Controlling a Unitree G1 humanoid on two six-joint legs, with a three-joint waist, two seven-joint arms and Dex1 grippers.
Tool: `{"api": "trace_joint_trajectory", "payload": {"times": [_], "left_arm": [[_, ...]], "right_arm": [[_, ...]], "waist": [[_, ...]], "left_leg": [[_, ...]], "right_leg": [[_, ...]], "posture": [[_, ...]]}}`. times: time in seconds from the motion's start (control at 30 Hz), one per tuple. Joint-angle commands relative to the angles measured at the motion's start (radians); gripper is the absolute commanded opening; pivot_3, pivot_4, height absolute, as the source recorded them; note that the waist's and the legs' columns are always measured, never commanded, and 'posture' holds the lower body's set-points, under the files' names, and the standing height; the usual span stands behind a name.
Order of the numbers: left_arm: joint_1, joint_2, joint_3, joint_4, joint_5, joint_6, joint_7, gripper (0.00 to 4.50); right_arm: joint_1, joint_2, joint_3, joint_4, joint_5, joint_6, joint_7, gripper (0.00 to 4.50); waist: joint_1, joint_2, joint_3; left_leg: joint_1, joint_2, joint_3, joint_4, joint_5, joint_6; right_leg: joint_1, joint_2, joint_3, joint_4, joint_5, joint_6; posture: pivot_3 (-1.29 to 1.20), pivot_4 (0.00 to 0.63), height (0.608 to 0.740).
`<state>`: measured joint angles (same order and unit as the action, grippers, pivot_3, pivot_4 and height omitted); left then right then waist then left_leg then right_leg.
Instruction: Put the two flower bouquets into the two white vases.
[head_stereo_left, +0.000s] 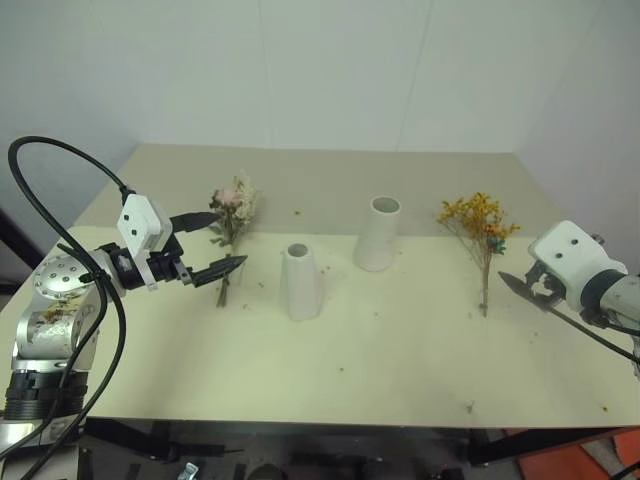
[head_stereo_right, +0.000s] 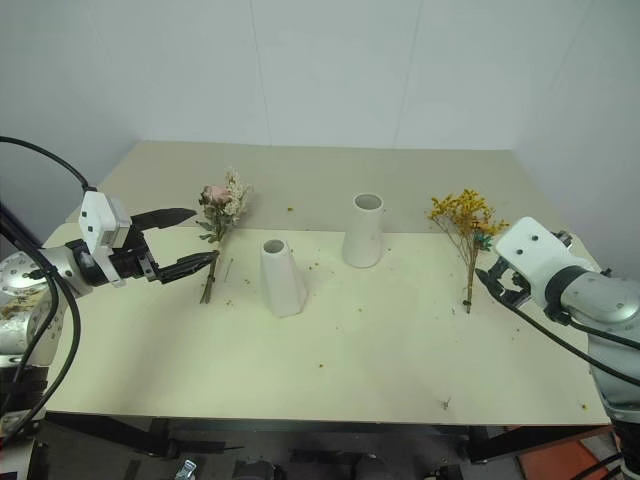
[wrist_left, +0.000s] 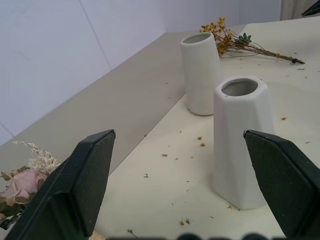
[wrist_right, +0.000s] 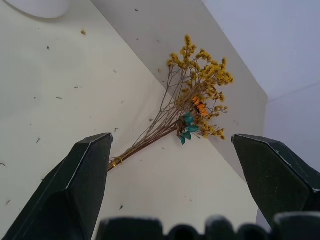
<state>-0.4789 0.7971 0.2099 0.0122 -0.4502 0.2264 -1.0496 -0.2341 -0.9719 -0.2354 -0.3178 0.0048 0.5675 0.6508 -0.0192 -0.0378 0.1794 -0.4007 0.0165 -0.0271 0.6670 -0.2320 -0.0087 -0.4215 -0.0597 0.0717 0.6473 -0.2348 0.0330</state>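
Both jaws wide and empty: left gripper (head_stereo_left: 218, 243) just beside the pink bouquet (head_stereo_left: 232, 205), right gripper (wrist_right: 170, 192) facing the yellow bouquet (head_stereo_left: 478, 222), both bouquets flat on the desk (head_stereo_left: 400, 340) flanking two empty vases; next: close on stems.

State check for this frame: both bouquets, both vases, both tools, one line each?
Pink and cream bouquet: lying on table, ungrasped.
Yellow bouquet: lying on table, ungrasped.
Cone vase: upright, empty.
Cylinder vase: upright, empty.
Left tool: open, holding nothing, beside the pink and cream bouquet.
Right tool: open, holding nothing.
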Motion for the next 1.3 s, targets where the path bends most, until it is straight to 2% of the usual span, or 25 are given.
{"api": "trace_joint_trajectory", "payload": {"times": [0.03,0.33,0.4,0.67,0.93,1.07,1.3], "left_arm": [[-0.005,0.010,0.020,-0.026,-0.004,-0.013,0.007,4.49],[-0.011,0.010,0.020,-0.024,-0.004,-0.014,0.009,4.49],[-0.027,-0.001,0.016,-0.032,-0.014,-0.014,0.010,4.49],[-0.274,-0.047,-0.081,0.026,0.002,-0.063,-0.057,4.49],[-0.485,-0.129,-0.243,0.104,0.088,-0.143,-0.169,4.49],[-0.515,-0.172,-0.239,0.135,0.090,-0.163,-0.170,4.49],[-0.475,-0.167,-0.234,0.135,0.097,-0.180,-0.180,4.49]], "right_arm": [[-0.028,-0.018,-0.010,-0.005,-0.005,-0.005,0.001,4.50],[-0.038,-0.007,-0.008,0.001,0.015,0.040,0.006,4.50],[-0.093,0.040,-0.010,0.043,0.052,0.090,-0.016,4.50],[-0.400,0.224,0.051,0.352,0.054,0.274,-0.161,4.50],[-0.620,0.311,0.094,0.761,0.025,0.214,-0.259,4.50],[-0.668,0.324,0.114,0.909,0.012,0.159,-0.286,4.50],[-0.765,0.331,0.145,1.126,0.006,0.084,-0.252,4.50]], "waist": [[0.000,0.000,0.000],[0.000,0.000,0.000],[-0.002,0.000,0.000],[-0.009,0.000,0.000],[-0.018,0.000,0.000],[-0.024,0.000,0.000],[-0.039,0.001,0.000]], "left_leg": [[0.000,0.000,0.000,0.000,0.000,0.000],[0.000,0.000,0.000,0.000,0.000,0.000],[0.000,0.000,0.000,0.000,0.000,0.000],[0.000,-0.001,0.000,0.002,0.000,0.000],[-0.004,-0.002,0.000,0.001,0.000,0.000],[-0.004,-0.002,0.000,0.001,0.000,0.000],[-0.003,-0.002,0.000,0.000,0.000,0.000]], "right_leg": [[0.000,0.000,0.000,0.000,0.000,0.000],[0.000,0.000,0.000,0.000,0.000,0.000],[0.000,0.000,0.000,0.000,0.000,0.000],[0.001,0.000,0.000,0.000,0.001,0.001],[-0.003,0.000,0.000,-0.001,0.001,0.001],[-0.003,0.000,0.000,-0.001,0.001,0.001],[-0.003,0.000,0.001,0.000,0.001,0.001]], "posture": [[0.00,0.150,0.740],[0.00,0.150,0.740],[0.00,0.150,0.740],[0.00,0.150,0.740],[0.00,0.150,0.740],[0.00,0.150,0.740],[0.00,0.150,0.740]]}}
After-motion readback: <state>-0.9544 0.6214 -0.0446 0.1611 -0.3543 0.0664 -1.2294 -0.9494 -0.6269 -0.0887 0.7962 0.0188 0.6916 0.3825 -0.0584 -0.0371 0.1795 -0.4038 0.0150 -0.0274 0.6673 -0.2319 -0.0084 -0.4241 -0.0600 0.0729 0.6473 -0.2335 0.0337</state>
